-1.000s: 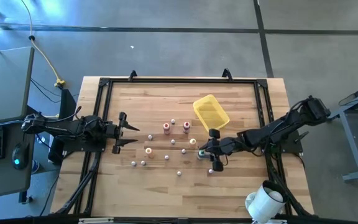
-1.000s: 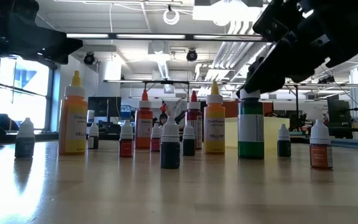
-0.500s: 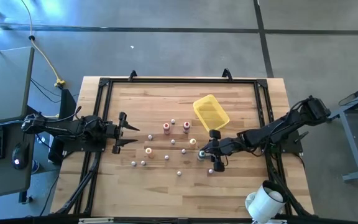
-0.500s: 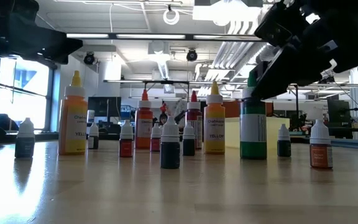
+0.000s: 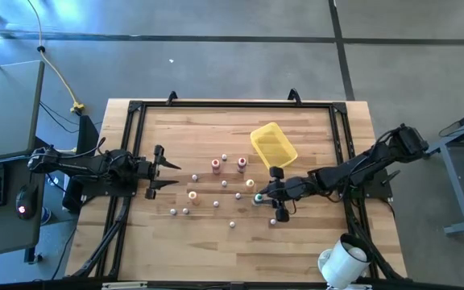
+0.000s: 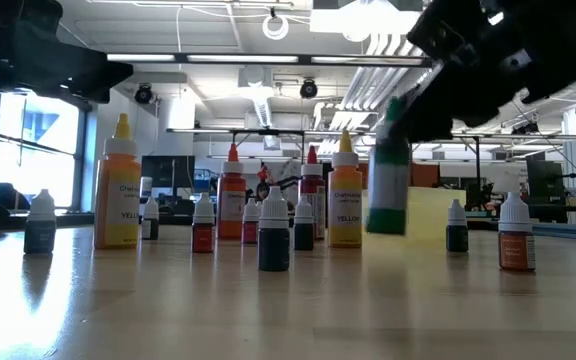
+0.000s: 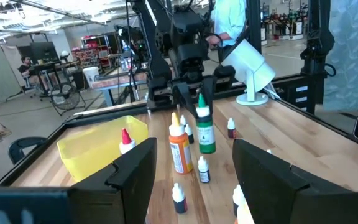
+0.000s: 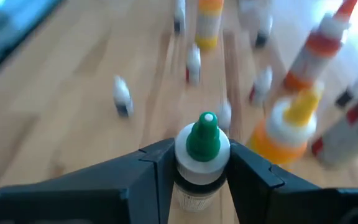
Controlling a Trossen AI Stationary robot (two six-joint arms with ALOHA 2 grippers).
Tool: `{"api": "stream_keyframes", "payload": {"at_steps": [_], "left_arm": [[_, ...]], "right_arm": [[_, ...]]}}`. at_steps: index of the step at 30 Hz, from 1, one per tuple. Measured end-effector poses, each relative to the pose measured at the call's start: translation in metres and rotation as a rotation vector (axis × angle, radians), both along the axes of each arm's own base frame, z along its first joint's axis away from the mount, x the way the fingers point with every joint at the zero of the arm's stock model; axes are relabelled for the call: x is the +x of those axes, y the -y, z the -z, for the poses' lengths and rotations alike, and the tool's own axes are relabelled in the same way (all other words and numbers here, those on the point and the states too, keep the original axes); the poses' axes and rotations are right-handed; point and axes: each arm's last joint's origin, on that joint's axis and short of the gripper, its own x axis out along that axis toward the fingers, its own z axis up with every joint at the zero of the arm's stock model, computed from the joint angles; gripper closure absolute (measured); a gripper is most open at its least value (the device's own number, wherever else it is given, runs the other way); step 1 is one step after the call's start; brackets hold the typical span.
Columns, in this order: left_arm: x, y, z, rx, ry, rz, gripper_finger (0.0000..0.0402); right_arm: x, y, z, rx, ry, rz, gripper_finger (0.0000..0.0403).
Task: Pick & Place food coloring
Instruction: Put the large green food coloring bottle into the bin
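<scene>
A: Right gripper (image 5: 266,196)?
B: Fingers clamped on green bottle (image 6: 388,168), lifted off desk (image 5: 312,234), tilted, near tray (image 5: 274,145).
A: Left gripper (image 5: 166,170)?
B: Fingers spread, holding nothing, parked at desk's left.

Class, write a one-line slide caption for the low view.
Right hand lifts a green-labelled food coloring bottle clear of the wooden table, other bottles standing behind.
</scene>
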Motion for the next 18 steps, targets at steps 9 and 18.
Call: {"api": "stream_keyframes", "payload": {"at_steps": [9,18], "left_arm": [[0.000,0.000,0.000,0.001,0.001,0.001,0.0192],[0.000,0.000,0.000,0.002,0.000,0.001,0.0192]], "right_arm": [[-0.016,0.004,-0.028,0.174,0.026,0.076,0.0288],[-0.052,0.036,-0.065,-0.054,0.129,0.445,0.0288]]}}
